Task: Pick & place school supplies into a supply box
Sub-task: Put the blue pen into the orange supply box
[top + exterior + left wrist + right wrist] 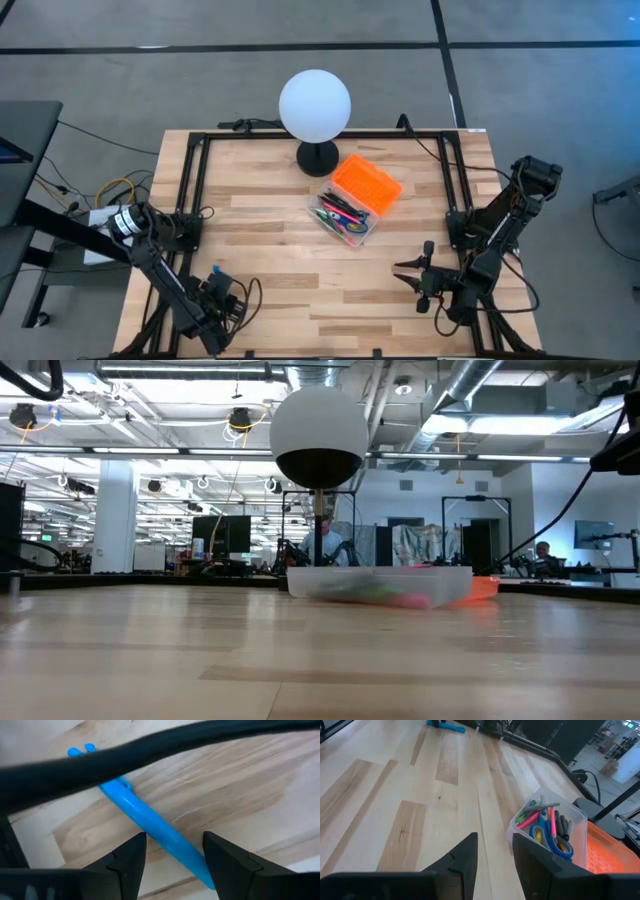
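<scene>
The supply box (345, 215) is a clear case in the middle of the table. It holds pens, markers and blue-handled scissors (547, 827). Its orange lid (367, 183) lies against the box's far right side. A blue pen (150, 822) lies flat on the wood near the front left. My left gripper (175, 852) is open just above it, one finger on each side of the pen's end, and I see no touch. It also shows in the high view (220, 288). My right gripper (495, 852) is open and empty at the front right (405, 272), pointing left across the table.
A white globe lamp (315, 105) on a black base stands just behind the box. A black cable (150, 755) crosses in front of the left wrist camera. Black frame rails (190, 180) run along the table's left, right and far sides. Bare wood lies between the two grippers.
</scene>
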Controlling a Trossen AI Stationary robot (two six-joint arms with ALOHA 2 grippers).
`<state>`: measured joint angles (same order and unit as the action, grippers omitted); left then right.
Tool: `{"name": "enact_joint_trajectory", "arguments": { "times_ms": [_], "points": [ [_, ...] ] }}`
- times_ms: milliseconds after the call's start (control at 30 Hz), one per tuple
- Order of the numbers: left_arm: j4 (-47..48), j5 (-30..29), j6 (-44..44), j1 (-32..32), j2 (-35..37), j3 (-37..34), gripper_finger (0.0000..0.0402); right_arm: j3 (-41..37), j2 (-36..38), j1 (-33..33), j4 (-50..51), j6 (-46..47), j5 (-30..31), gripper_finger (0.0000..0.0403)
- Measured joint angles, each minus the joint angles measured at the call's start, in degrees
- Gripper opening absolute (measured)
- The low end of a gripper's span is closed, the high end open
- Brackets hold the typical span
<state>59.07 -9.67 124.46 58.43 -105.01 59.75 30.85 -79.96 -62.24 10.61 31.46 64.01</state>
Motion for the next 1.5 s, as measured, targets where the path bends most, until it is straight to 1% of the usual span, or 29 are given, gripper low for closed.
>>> {"name": "enact_joint_trajectory", "arguments": {
  "times_ms": [133, 200, 300, 433, 533, 600, 800, 1100, 1333, 1500],
  "points": [
    [-1.41, 0.45, -0.06, 0.02, 0.3, -1.86, 0.019, 0.0, 0.0, 0.0, -0.13, 0.0, 0.01, 0.0116],
    [-2.21, -0.29, -2.8, 0.06, 0.33, -2.62, 0.019, 0.0, 0.0, 0.0, -0.25, 0.0, 0.02, 0.0116],
    [-3.95, -2.81, -11.25, 0.09, 0.35, -3.27, 0.0188, 0.0, 0.0, 0.0, -0.44, 0.0, 0.0, 0.0116],
    [-4.89, -6.56, -23.95, 0.06, 0.21, -3.28, 0.0175, 0.0, 0.0, 0.0, -0.67, 0.02, 0.0, 0.0116],
    [-5.05, -7.77, -30.38, -0.35, 0.15, -3.28, 0.0161, 0.0, 0.0, 0.13, -0.9, 0.02, 0.0, 0.0116],
    [-5.08, -8.02, -33.19, -0.74, 0.13, -3.28, 0.0152, 0.0, 0.0, 0.13, -1.01, 0.02, 0.0, 0.0116],
    [-6.7, -7.93, -38.16, -2.74, 0.09, -3.35, 0.012, 0.0, 0.0, 0.13, -2.16, -0.25, 0.02, 0.0116],
    [-8.63, -3.9, -40.6, -6.63, 0.31, -3.33, 0.008, 0.0, 0.0, 0.13, -3.62, -0.46, 0.01, 0.0116],
    [-10.16, -1.77, -44.71, -9.38, 0.46, -3.33, 0.0065, 0.0, 0.0, 0.13, -3.82, -0.44, -0.03, 0.0116],
    [-11.6, -2.04, -47.73, -10.78, 0.53, -3.33, 0.0064, 0.0, 0.0, 0.13, -3.82, -0.44, -0.21, 0.0116]
  ]
}}
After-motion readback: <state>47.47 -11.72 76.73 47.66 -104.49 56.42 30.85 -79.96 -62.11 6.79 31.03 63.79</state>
